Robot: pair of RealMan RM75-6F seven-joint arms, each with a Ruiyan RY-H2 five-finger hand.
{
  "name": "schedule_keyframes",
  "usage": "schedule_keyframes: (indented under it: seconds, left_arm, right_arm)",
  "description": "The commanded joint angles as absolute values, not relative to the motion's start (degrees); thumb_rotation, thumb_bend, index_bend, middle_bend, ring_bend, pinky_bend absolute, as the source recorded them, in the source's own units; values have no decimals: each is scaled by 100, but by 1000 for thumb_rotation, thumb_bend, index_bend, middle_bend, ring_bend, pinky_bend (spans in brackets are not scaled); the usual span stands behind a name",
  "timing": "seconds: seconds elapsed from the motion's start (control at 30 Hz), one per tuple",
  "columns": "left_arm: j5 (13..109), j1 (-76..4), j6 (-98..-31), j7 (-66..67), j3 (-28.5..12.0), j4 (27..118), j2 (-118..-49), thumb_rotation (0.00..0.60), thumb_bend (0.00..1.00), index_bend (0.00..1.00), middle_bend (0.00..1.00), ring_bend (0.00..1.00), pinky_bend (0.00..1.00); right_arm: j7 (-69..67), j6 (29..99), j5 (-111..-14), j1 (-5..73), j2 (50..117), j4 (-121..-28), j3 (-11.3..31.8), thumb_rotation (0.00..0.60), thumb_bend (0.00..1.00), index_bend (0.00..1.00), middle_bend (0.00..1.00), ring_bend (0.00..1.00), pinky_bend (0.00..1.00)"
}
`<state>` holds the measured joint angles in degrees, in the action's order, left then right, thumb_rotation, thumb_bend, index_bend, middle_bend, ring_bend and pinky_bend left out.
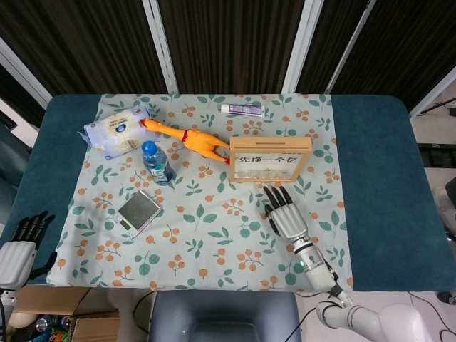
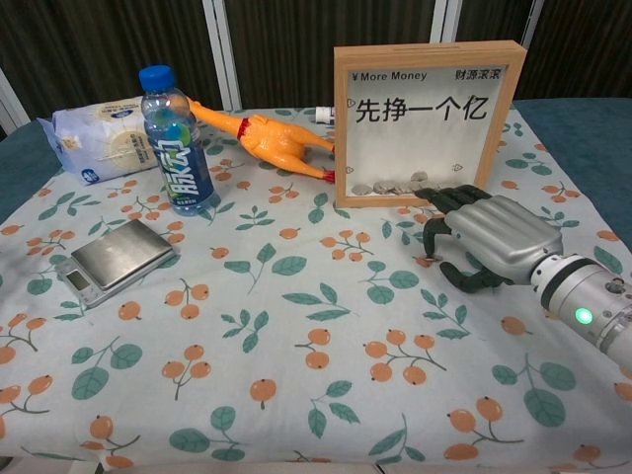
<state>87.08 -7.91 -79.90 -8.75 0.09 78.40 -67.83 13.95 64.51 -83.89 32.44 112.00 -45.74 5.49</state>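
Observation:
My right hand (image 1: 286, 214) (image 2: 492, 238) lies palm down on the flowered cloth, just in front of the wooden coin box (image 1: 270, 159) (image 2: 427, 123). Its fingers arch forward with the dark fingertips (image 2: 434, 235) touching the cloth near the box's lower right corner. Nothing shows in its grip. Coins lie behind the box's window. My left hand (image 1: 19, 246) hangs off the table's near left edge with its fingers stretched out and apart, holding nothing. It appears only in the head view.
A blue-capped water bottle (image 1: 156, 162) (image 2: 178, 138) stands left of centre. A rubber chicken (image 1: 191, 139) (image 2: 262, 138) and a white packet (image 1: 117, 130) (image 2: 99, 136) lie behind it. A small silver scale (image 1: 139, 211) (image 2: 114, 259) sits near left. A tube (image 1: 242, 109) lies at the back.

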Motion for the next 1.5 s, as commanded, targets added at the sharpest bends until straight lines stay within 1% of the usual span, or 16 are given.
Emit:
schedule_keyframes:
  seconds: [0.03,0.53,0.77,1.0,1.17,1.37,1.5]
  left_arm:
    - [8701,-796,-7972,-882,10,7824,-6792,600,415,0,0,0,0]
    - [8728,-797,-7978,-924,29,7774,-6819,600,416,0,0,0,0]
    - [8765,-810,-7993,-957,33,7761,-6839,600,416,0,0,0,0]
    - [8773,-812,-7998,-962,37,7758,-6835,600,416,0,0,0,0]
    - [8785,-814,-8005,-944,42,7781,-6825,600,416,0,0,0,0]
    - [8780,-820,-7997,-906,41,7824,-6808,600,416,0,0,0,0]
    - [8769,-828,-7980,-888,39,7843,-6801,600,415,0,0,0,0]
  right_arm:
    - [1367,6505,-8413,3239,11207,-4551,547,600,446,622,13,0,0]
    - [1361,6607,-8465,3213,11237,-4458,520,600,437,667,13,0,0]
    - [1327,6673,-8507,3212,11210,-4471,514,600,437,619,15,0,0]
    - [1291,6714,-8545,3226,11201,-4478,511,600,437,621,24,0,0]
    - [1209,6765,-8584,3234,11194,-4465,506,600,434,648,38,0,0]
    - [1145,6775,-8612,3254,11167,-4471,504,600,452,658,48,0,0]
    - [1142,6763,-8609,3254,11160,-4471,500,600,485,661,55,0,0]
